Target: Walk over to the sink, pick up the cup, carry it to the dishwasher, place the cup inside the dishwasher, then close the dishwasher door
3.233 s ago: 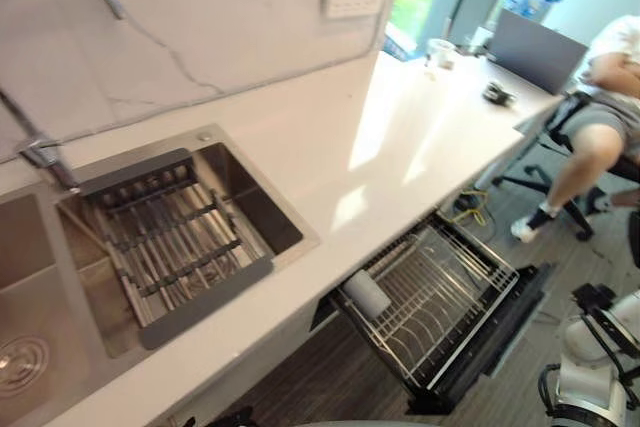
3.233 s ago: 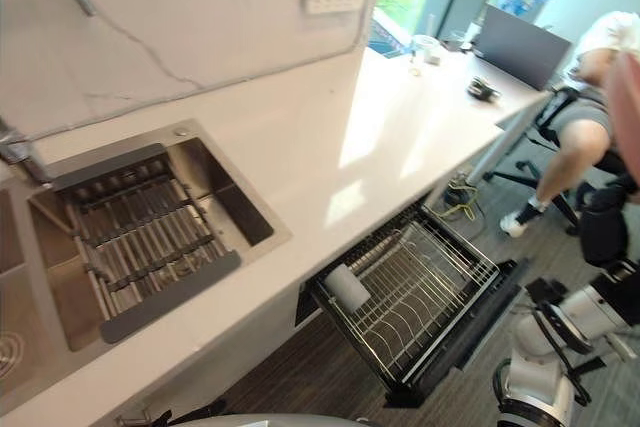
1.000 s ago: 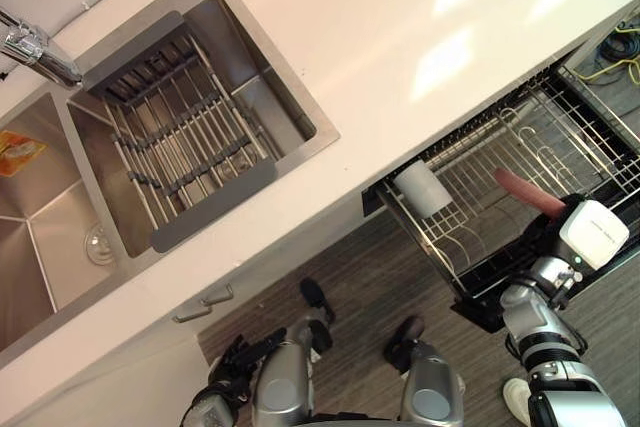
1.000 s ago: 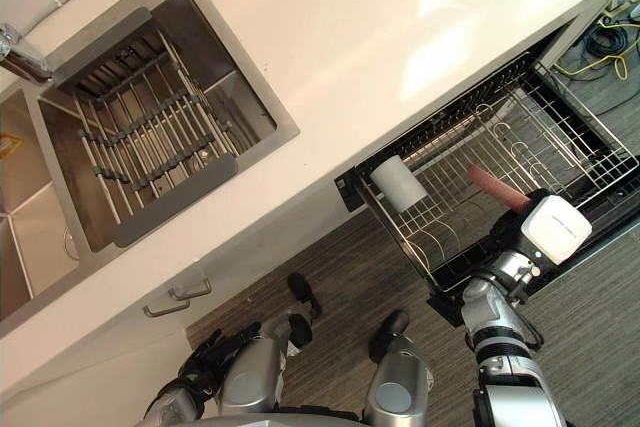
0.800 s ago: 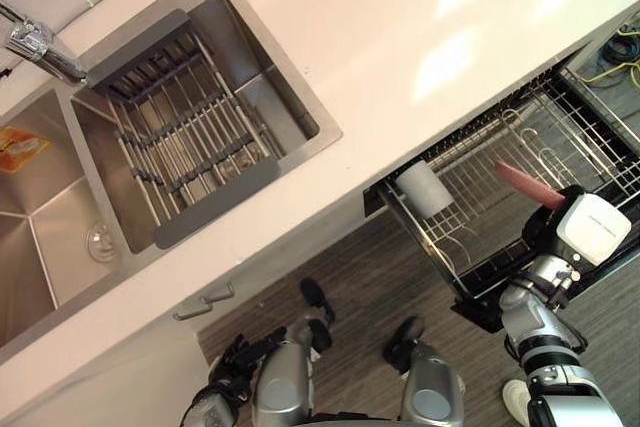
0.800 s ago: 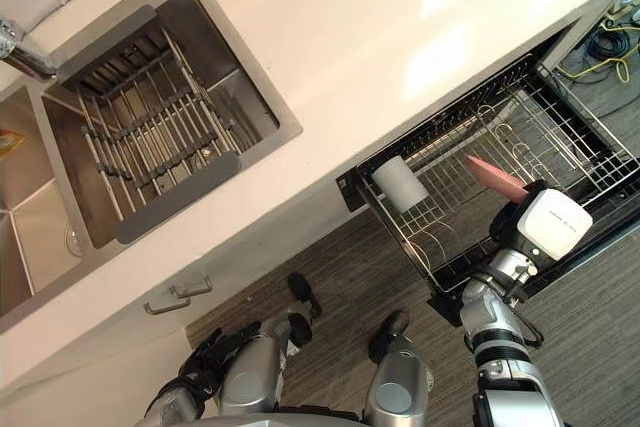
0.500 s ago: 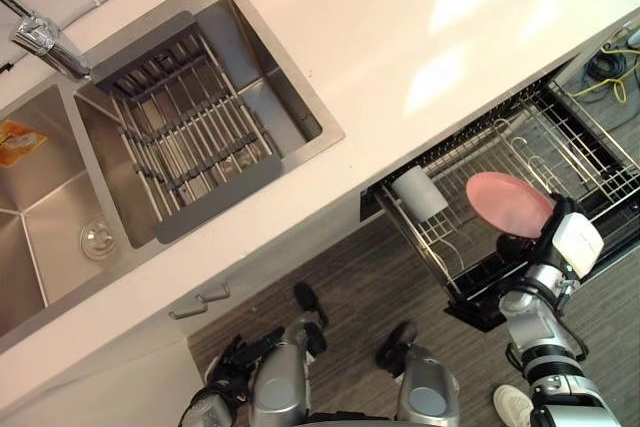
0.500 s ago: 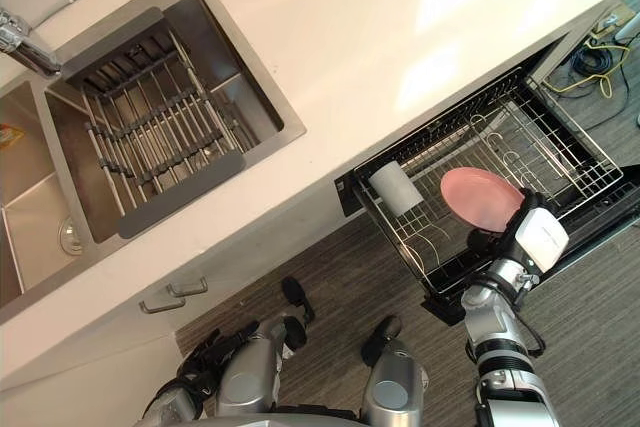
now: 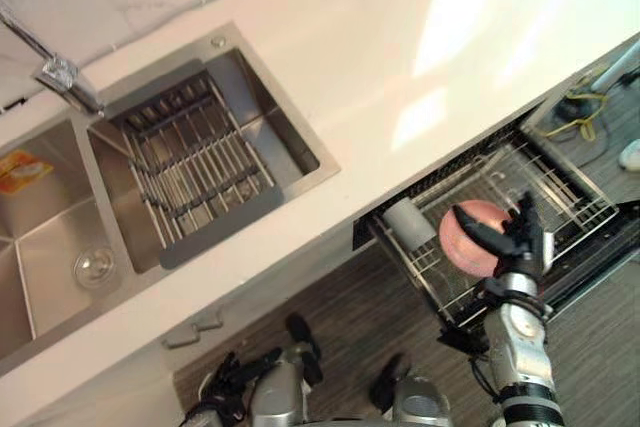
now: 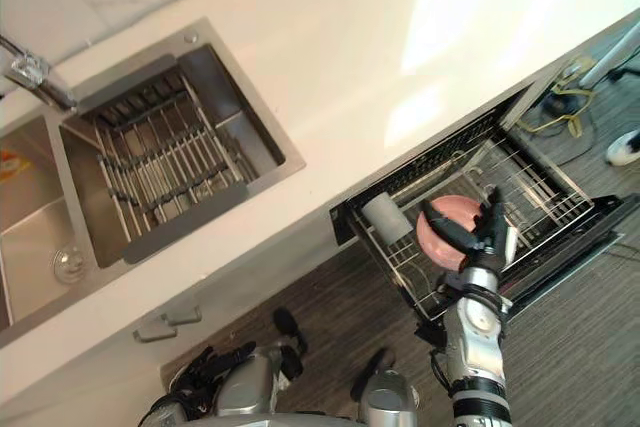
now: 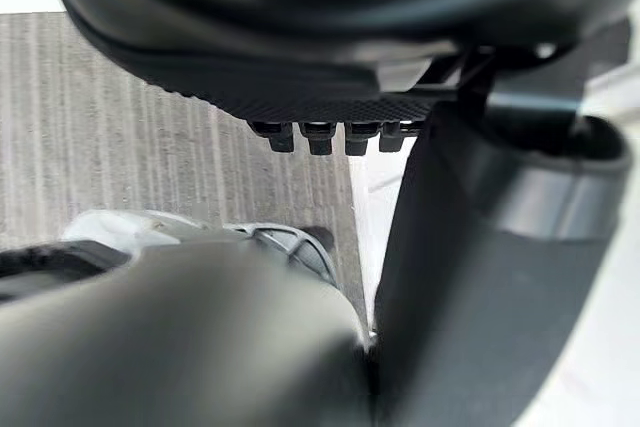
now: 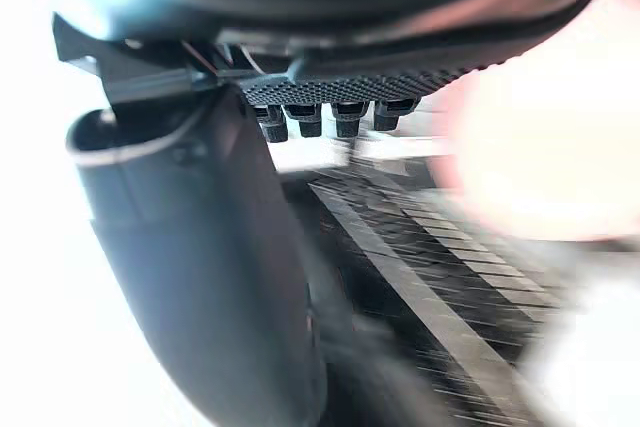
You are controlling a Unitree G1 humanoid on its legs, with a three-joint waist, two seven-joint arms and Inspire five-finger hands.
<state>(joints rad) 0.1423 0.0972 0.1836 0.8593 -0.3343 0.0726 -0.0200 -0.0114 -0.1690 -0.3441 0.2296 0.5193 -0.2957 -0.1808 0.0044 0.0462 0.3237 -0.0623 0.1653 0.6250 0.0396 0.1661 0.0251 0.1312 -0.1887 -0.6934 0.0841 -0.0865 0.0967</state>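
Observation:
A grey-white cup point(image 9: 408, 219) lies on its side at the near-left corner of the pulled-out dishwasher rack point(image 9: 560, 197). Just beside it a round pink plate point(image 9: 455, 247) stands face-on in the rack. My right hand point(image 9: 520, 237) is over the rack's front edge with its fingers straight and its thumb lying across the plate's front; whether it touches I cannot tell. The right wrist view shows that hand point(image 12: 340, 27) with straight fingers and the pink plate point(image 12: 540, 147) past them. My left hand point(image 9: 228, 387) hangs low by the cabinet front, fingers relaxed.
The dishwasher is a pulled-out drawer, its black front panel along the rack's outer edge. A white countertop point(image 9: 400, 67) runs above it. At the left is a steel double sink point(image 9: 40, 247) with a drying rack point(image 9: 195, 167) and a tap point(image 9: 60, 77). Yellow cables point(image 9: 580, 107) lie on the floor.
The camera has shifted. The pink plate has turned from edge-on to face-on and gone down into the rack, and my right hand's fingers have straightened. The cup has stayed put.

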